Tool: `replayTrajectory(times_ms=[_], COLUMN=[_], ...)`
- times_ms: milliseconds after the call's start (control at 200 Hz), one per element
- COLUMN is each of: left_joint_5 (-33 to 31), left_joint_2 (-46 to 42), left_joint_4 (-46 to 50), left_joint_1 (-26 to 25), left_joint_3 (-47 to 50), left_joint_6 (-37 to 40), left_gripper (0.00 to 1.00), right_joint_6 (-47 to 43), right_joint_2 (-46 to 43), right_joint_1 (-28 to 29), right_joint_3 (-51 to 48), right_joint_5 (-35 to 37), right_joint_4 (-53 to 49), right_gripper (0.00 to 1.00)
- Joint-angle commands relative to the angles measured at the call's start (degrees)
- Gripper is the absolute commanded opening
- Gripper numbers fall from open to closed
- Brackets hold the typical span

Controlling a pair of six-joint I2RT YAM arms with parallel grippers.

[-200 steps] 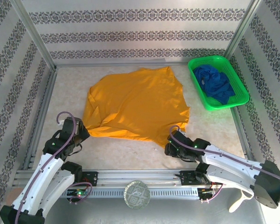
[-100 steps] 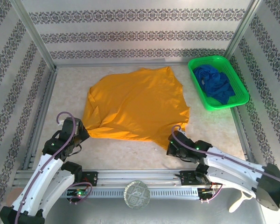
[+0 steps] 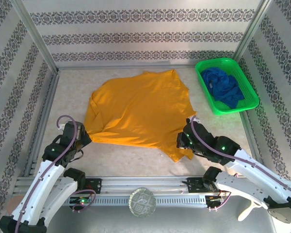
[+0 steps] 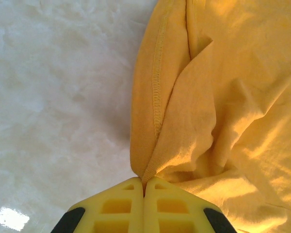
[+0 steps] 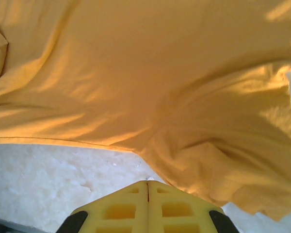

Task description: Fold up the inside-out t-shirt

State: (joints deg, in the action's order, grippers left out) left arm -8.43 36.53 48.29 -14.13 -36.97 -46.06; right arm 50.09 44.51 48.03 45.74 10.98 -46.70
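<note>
The mustard inside-out t-shirt (image 3: 136, 107) lies spread on the pale table, crumpled along its near edge. My left gripper (image 3: 81, 137) is at its near left corner. In the left wrist view this gripper (image 4: 144, 183) is shut, with a folded hem of the t-shirt (image 4: 184, 121) pinched between its yellow tips. My right gripper (image 3: 183, 141) is at the shirt's near right corner, where a flap hangs toward the front. In the right wrist view it (image 5: 148, 182) is shut, and the t-shirt (image 5: 160, 73) lies below its empty tips, on the table.
A green basket (image 3: 202, 85) at the back right holds a dark blue garment (image 3: 223, 87). Aluminium rails (image 3: 136, 182) border the table, with patterned walls behind. Bare table (image 3: 121, 160) lies between the two arms.
The right gripper has shut at the shirt's near right corner and moved back and up. The left arm has barely moved.
</note>
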Motion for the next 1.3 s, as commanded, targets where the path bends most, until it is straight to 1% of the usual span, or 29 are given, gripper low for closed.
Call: replayTrajectory(times_ms=[0, 60, 80, 105, 150, 235, 290, 365, 440, 550, 689, 789, 894, 1049, 1129, 1169, 1214, 1249, 1294], left_joint_5=[-1.4, -1.4, -1.4, -1.2, -1.0, -0.2, 0.1, 0.4, 0.4, 0.6, 1.1, 1.2, 1.4, 1.6, 1.7, 1.9, 2.0, 2.1, 2.2], left_joint_2=[1.5, 1.8, 1.7, 1.7, 1.7, 2.0, 2.2, 2.6, 2.6, 2.6, 2.7, 2.6, 2.6, 2.2, 2.3, 2.3, 2.3, 2.3, 2.3], left_joint_4=[-0.4, -0.6, -0.8, -1.1, -1.5, -2.1, -2.4, -2.3, -2.4, -2.7, -3.2, -3.0, -2.9, -2.7, -2.8, -2.8, -2.9, -2.9, -3.0], left_joint_1=[0.8, 1.0, 1.1, 1.3, 1.5, 1.8, 1.9, 2.2, 2.2, 2.3, 2.4, 2.4, 2.4, 2.5, 2.5, 2.5, 2.5, 2.6, 2.6], left_joint_3=[-1.7, -1.4, -1.3, -1.2, -1.2, -1.3, -1.4, -1.9, -1.9, -1.7, -1.2, -1.1, -1.1, -1.0, -1.0, -1.0, -1.1, -1.1, -1.0], left_joint_6=[1.6, 1.7, 1.7, 1.7, 1.7, 1.7, 1.9, 2.3, 2.4, 2.3, 1.9, 1.9, 2.0, 2.0, 1.9, 1.9, 1.9, 1.9, 1.8], left_gripper=[0.0, 0.0, 0.0, 0.0, 0.0, 0.0, 0.0, 0.0, 0.0, 0.0, 0.0, 0.0, 0.0, 0.0, 0.0, 0.0, 0.0, 0.0, 0.0], right_joint_6=[-4.2, -3.2, -2.7, -2.0, -1.2, 0.3, 0.7, 0.9, 1.4, 2.4, 3.0, 2.7, 2.5, 1.6, 1.4, 1.6, 1.8, 2.0, 2.3], right_joint_2=[2.7, 3.3, 3.3, 3.1, 2.9, 2.5, 2.3, 2.3, 2.5, 3.8, 7.0, 10.7, 14.8, 20.4, 23.4, 24.6, 25.8, 26.5, 26.9], right_joint_1=[-1.3, -1.5, -1.6, -1.7, -1.9, -2.0, -2.0, -1.8, 0.0, 3.8, 7.9, 9.4, 9.6, 9.7, 9.7, 9.7, 9.7, 9.8, 9.8], right_joint_3=[-0.7, -3.8, -5.0, -6.6, -9.3, -13.2, -15.4, -16.7, -17.2, -16.7, -15.7, -15.2, -14.7, -14.7, -15.2, -15.8, -16.7, -17.3, -17.9], right_joint_5=[1.3, 1.8, 1.9, 1.9, 1.8, 2.5, 2.2, 0.1, -1.1, -1.2, -1.6, -1.6, -1.3, -2.1, -3.2, -3.9, -4.4, -4.7, -4.7], right_joint_4=[-2.5, -2.7, -2.7, -2.6, -2.3, -2.3, -1.7, -0.2, 0.7, 1.2, 3.2, 5.6, 7.9, 11.3, 12.8, 13.7, 15.0, 15.8, 16.1], right_gripper=[0.01, 0.33, 0.4, 0.48, 0.55, 0.59, 0.59, 0.48, 0.47, 0.41, 0.42, 0.48, 0.54, 0.54, 0.53, 0.51, 0.46, 0.4, 0.29])
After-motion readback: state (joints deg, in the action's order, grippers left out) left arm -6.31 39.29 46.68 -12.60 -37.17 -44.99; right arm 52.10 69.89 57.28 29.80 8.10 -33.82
